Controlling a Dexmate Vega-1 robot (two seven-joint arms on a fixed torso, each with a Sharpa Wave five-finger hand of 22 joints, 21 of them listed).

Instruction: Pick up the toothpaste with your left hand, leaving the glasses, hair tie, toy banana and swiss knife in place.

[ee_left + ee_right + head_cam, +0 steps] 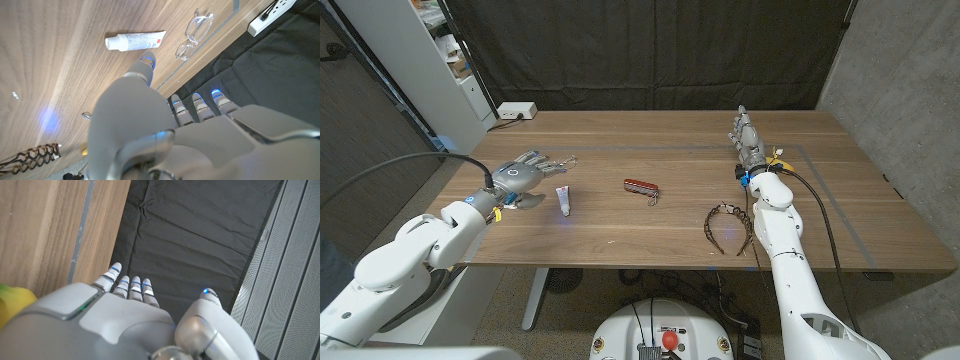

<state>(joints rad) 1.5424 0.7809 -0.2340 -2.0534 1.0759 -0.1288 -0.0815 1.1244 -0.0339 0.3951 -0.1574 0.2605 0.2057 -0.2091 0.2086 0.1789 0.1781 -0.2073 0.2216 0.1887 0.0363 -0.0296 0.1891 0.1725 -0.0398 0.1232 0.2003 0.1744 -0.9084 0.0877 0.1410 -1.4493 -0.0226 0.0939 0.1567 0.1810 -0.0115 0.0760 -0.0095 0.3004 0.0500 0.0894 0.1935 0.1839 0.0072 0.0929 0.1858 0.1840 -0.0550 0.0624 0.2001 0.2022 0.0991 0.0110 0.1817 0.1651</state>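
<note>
Left hand (523,178) empty, fingers spread, beside toothpaste (563,200); glasses (194,35) just beyond, swiss knife (641,187) apart.

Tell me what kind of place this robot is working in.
Most likely a lab or test room, not a home. A black curtain hangs behind the wooden table, a bare concrete wall stands at one side, and a white power strip lies at the table's far edge.
</note>
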